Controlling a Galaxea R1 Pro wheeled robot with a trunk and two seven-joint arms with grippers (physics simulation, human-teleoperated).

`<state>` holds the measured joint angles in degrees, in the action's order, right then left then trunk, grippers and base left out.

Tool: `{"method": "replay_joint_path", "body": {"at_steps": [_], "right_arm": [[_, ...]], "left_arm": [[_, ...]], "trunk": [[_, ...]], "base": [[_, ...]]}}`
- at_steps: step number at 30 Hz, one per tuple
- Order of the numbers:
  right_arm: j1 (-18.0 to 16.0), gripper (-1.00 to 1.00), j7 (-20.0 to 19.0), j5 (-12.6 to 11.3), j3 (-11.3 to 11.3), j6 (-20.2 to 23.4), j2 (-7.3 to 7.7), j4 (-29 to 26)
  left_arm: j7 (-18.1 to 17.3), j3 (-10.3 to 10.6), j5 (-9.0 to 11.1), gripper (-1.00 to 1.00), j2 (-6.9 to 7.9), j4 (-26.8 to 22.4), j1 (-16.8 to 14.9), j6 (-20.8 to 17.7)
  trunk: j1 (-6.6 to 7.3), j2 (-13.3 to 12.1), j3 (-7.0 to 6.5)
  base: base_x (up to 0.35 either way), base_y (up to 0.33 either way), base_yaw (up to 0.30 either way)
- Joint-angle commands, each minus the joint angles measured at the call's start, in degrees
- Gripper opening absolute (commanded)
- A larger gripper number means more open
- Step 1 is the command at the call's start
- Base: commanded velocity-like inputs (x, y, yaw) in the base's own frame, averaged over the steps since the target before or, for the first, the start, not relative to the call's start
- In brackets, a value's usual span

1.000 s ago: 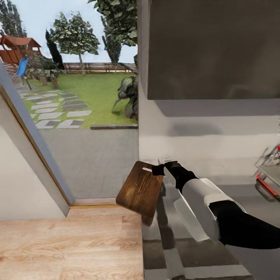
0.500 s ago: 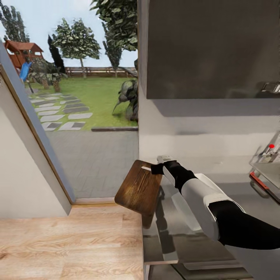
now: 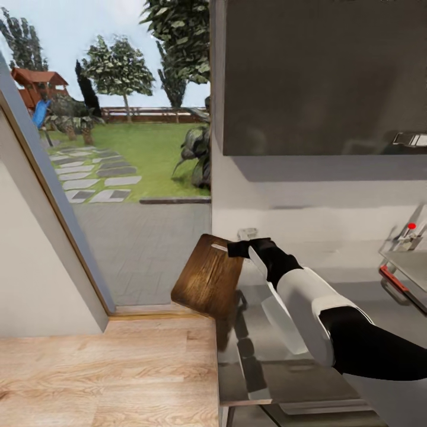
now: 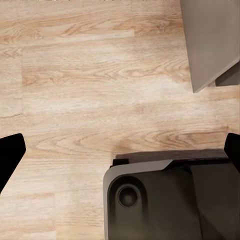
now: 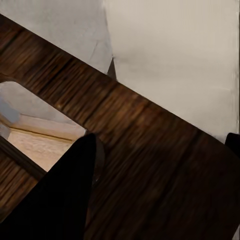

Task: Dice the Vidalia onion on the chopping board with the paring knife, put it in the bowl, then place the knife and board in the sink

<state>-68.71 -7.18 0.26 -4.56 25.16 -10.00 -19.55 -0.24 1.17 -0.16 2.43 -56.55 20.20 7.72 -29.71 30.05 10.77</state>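
Right gripper [image 3: 238, 249] carrying the chopping board [image 3: 207, 277] at the middle of the head view.

The right gripper is closed on the board's handle-slot end; the board hangs tilted in the air over the left end of the grey countertop [image 3: 379, 296], beside the glass door to the garden. In the right wrist view a black finger [image 5: 55, 200] lies across the dark wood [image 5: 150, 165] by the slot. At the right edge, the chrome tap with its red knob [image 3: 412, 226]. The left gripper's [image 4: 120, 150] black fingertips sit wide apart over the wooden floor [image 4: 75, 75], holding nothing.

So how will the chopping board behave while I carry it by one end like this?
The chopping board looks like solid wood, so probably stiff. The right gripper pinches only the slotted end, so the hanging weight may make it pivot or slip. The smooth face could slide between the fingers.
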Motion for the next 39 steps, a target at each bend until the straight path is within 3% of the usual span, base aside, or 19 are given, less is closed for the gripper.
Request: {"method": "replay_joint_path", "body": {"at_steps": [1,10,26,29,35,39], "right_arm": [[-0.02,-1.0,-0.09,0.0,-0.27,0.41,0.0,-1.01],[-0.02,-1.0,-0.12,0.04,-0.23,0.63,0.0,-5.43],[0.98,-1.0,-0.1,0.0,-0.27,-0.04,0.0,-7.6],[3.35,-1.0,0.0,0.0,-0.31,-0.1,0.0,-12.21],[12.03,-1.0,0.25,0.0,-0.42,1.07,0.0,-27.82],[18.8,-1.0,0.43,0.07,-1.98,8.46,0.0,-41.81]], "left_arm": [[-0.02,0.06,-0.01,1.0,0.03,-0.06,0.01,0.1],[0.04,0.06,-0.01,1.0,0.03,0.27,0.01,0.1],[0.06,0.06,-0.01,1.0,0.03,0.55,0.01,0.1],[0.06,0.05,-0.01,1.0,0.03,0.84,0.01,0.1],[0.06,0.02,-0.07,1.0,0.08,0.9,-0.03,0.1],[0.06,0.03,-0.1,1.0,0.12,0.84,-0.03,0.1]], "trunk": [[-0.03,0.09,0.08],[-0.03,0.09,0.05],[-0.03,0.09,0.04],[-0.03,0.09,0.04],[-0.03,0.09,0.04],[-0.03,0.09,0.04]], "base": [[0.0,0.0,0.0],[0.0,0.0,0.0],[0.0,0.0,0.0],[0.0,0.0,0.0],[0.0,0.0,0.0],[0.0,0.0,0.0]]}}
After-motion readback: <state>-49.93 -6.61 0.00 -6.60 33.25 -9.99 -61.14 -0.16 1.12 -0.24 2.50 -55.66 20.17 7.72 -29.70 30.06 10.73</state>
